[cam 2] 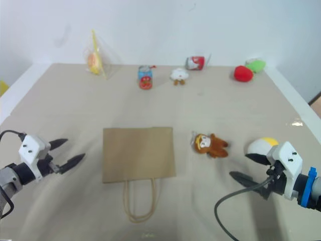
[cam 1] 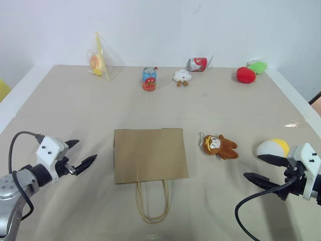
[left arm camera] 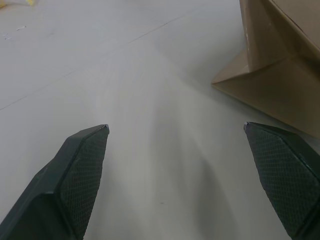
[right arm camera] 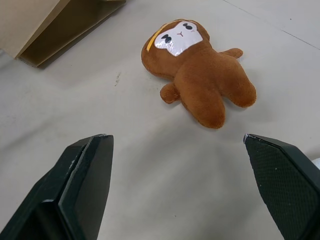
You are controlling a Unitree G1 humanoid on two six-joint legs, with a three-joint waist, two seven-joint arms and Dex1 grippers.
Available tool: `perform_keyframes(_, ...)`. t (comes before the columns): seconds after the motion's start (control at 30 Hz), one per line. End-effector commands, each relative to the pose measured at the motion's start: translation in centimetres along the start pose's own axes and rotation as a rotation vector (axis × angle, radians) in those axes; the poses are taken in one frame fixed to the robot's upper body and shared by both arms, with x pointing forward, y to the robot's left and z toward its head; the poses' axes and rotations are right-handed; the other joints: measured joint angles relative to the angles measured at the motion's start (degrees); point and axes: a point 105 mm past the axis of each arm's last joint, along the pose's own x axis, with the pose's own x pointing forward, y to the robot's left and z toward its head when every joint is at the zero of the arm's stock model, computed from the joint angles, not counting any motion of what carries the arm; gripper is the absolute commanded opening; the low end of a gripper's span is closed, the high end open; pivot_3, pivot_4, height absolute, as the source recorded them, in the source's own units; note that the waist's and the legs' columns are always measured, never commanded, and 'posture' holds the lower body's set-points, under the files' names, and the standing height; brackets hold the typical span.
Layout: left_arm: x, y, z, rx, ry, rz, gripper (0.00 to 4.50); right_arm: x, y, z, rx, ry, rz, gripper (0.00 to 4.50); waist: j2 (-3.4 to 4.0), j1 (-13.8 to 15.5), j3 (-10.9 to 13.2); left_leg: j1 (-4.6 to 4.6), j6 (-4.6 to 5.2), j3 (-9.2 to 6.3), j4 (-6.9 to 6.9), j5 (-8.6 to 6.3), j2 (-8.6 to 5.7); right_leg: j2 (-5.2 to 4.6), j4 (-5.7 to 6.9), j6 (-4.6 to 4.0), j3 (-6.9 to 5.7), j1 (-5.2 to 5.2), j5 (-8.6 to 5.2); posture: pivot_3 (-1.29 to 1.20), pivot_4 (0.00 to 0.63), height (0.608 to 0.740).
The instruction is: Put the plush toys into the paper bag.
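Observation:
The brown paper bag [cam 1: 149,154] lies flat in the middle of the table, its cord handles [cam 1: 152,203] toward me. Right of it lies the brown monkey plush [cam 1: 219,145], face up; in the right wrist view the monkey plush [right arm camera: 197,67] sits a short way ahead of the fingers. The white-and-yellow egg plush [cam 1: 273,147] rests at the right, just beyond my right gripper [cam 1: 261,169], which is open and empty. My left gripper [cam 1: 83,153] hangs open and empty to the left of the bag; a corner of the paper bag [left arm camera: 275,70] is in the left wrist view.
Along the back edge stand a yellow packet [cam 1: 99,61], a blue can [cam 1: 149,79], a small white plush with brown feet [cam 1: 181,77], a tipped red-and-white can [cam 1: 197,64], and red [cam 1: 245,75] and green [cam 1: 257,66] plushes. The table [cam 1: 65,110] ends at white borders left and right.

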Motion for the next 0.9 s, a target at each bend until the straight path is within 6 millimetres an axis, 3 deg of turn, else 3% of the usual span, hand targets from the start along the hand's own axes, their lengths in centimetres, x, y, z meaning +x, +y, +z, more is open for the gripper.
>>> perform_keyframes(0.03,0.0,0.8,1.2,0.039,-0.049,0.037,4.47,-0.2,-0.2,0.4,-0.029,-0.01,0.001,4.5,0.0,0.01,0.0,0.0,0.0,0.0,0.0,0.0,0.0,0.0,0.0,0.0,0.0,0.0,0.0,0.0,0.15,0.74)
perform_keyframes(0.27,0.9,0.4,1.7,0.04,-0.085,0.009,4.47,0.2,0.0,0.1,-0.019,-0.024,0.013,4.5,0.01,-0.04,0.0,0.01,0.01,0.03,0.02,0.01,0.0,0.0,0.01,0.0,0.01,0.01,0.0,0.0,0.15,0.74)
perform_keyframes(0.47,0.9,0.3,1.8,0.041,-0.091,0.0,4.47,0.7,0.4,1.0,-0.029,-0.045,0.03,4.5,0.01,-0.01,0.0,0.01,0.01,0.02,0.01,0.0,0.02,0.01,0.01,0.15,0.0,0.01,0.09,0.0,0.15,0.74)
perform_keyframes(0.57,1.0,0.3,2.0,0.045,-0.094,-0.005,4.47,1.5,0.9,3.1,-0.033,-0.103,0.067,4.5,0.01,-0.17,0.0,0.03,0.01,0.05,0.01,0.01,0.03,0.01,0.01,0.19,0.02,0.01,0.12,0.0,0.15,0.74)
perform_keyframes(0.77,1.9,-0.5,3.5,0.106,-0.138,-0.076,4.47,5.8,4.6,11.3,-0.118,-0.293,0.392,4.5,0.05,-0.28,0.08,0.17,0.08,0.07,0.08,0.06,0.06,0.12,0.05,0.25,0.08,0.04,0.18,0.0,0.15,0.74)
perform_keyframes(0.9,2.4,-1.9,4.9,0.215,-0.172,-0.19,4.47,7.7,8.1,13.4,-0.25,-0.302,0.631,4.5,0.04,-0.07,0.08,0.08,0.14,-0.02,0.05,0.1,0.1,0.17,0.07,0.31,0.03,0.03,0.23,0.0,0.15,0.74)
